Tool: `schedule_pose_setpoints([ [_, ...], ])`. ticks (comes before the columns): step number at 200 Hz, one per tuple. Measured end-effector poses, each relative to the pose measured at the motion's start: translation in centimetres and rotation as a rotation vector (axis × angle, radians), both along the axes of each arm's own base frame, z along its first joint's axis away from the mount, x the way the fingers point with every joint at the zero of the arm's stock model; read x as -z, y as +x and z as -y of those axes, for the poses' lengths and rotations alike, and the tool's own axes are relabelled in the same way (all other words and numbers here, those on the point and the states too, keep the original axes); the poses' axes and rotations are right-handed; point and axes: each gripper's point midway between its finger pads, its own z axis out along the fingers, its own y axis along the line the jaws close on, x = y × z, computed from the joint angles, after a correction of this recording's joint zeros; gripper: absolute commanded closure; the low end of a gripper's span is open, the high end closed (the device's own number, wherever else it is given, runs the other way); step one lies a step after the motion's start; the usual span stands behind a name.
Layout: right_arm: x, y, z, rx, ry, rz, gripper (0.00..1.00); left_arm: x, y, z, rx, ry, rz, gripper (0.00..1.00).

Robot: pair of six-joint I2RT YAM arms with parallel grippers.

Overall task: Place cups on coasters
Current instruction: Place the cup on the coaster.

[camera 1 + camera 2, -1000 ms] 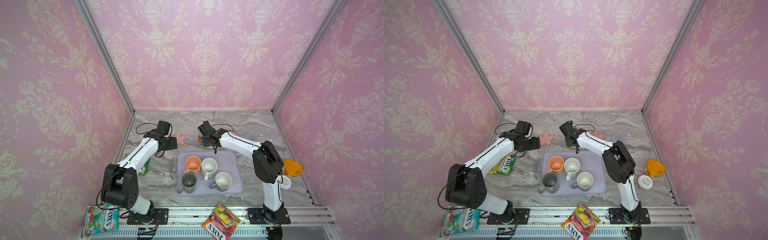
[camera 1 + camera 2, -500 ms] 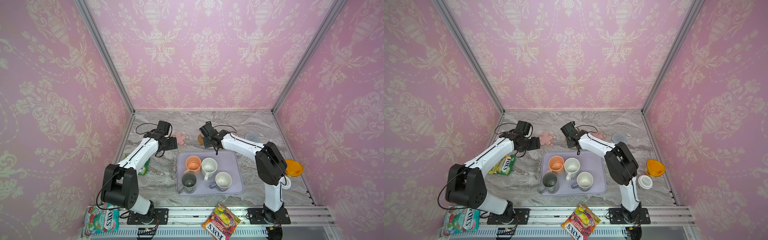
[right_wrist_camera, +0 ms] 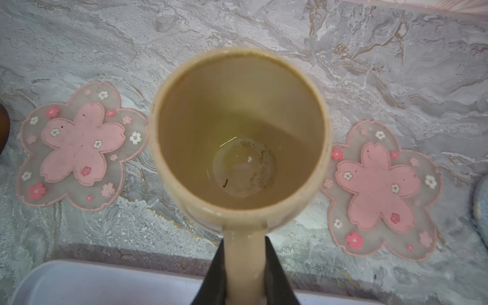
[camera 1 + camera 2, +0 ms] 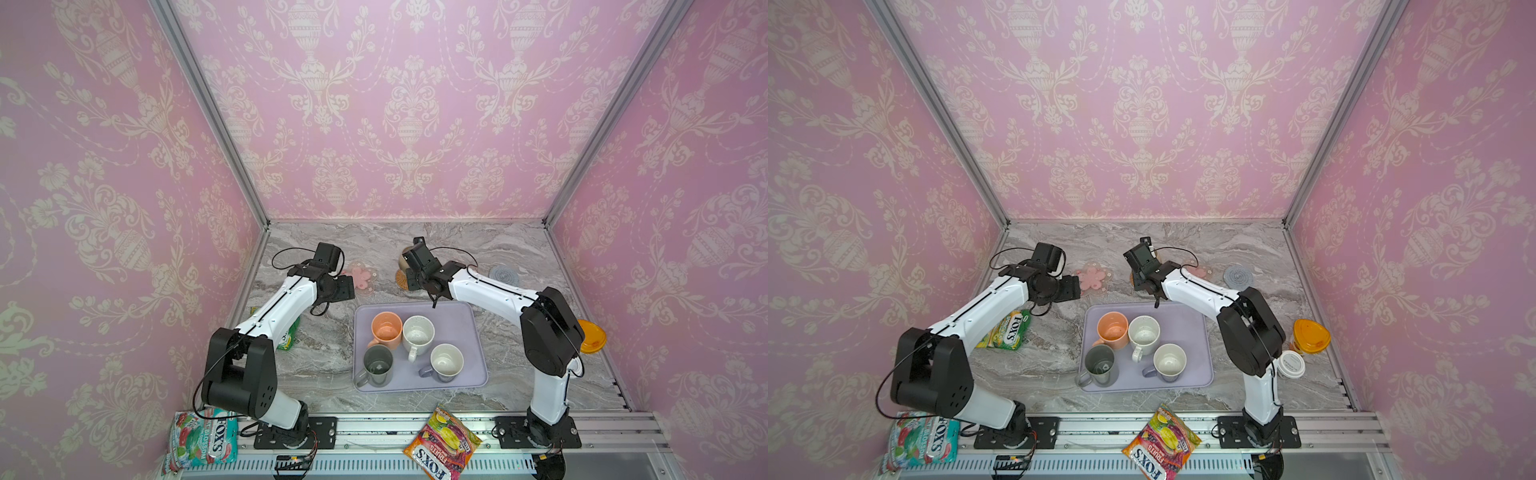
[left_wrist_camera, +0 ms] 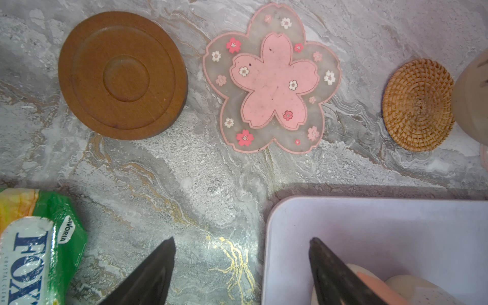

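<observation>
the right arm reaches past the lavender tray (image 4: 457, 316); the right claw (image 3: 245, 266) is clamped on the handle of the beige mug (image 3: 237, 132), upright at the rattan coaster (image 5: 417, 105), between two pink-flower coasters (image 3: 79, 145) (image 3: 377, 190). the left arm stretches to the tray's far corner, with the left claw (image 5: 242, 243) spread wide and empty. four mugs stand on the tray: peach-orange mug (image 4: 386, 328), speckled white mug (image 4: 418, 331), grey-green mug (image 4: 378, 361), lavender mug (image 4: 446, 360). there are five coasters, with the brown disc (image 5: 122, 75) and the blue knitted coaster (image 4: 503, 274).

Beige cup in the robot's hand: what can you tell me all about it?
The beige cup looks like glossy ceramic, rounded, empty except dark specks at the bottom. It is upright, mouth up. The right gripper is shut on its handle. It is between two pink-flower coasters; what lies under it is hidden.
</observation>
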Motion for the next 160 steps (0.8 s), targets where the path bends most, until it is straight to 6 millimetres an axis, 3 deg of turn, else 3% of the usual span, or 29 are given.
schedule_pose_setpoints([
  [160, 3.3, -0.8, -0.7, -0.024, -0.013, -0.020, 1.00, 0.1, -0.1, 0.0, 0.000, 0.002, -0.005, 0.18],
])
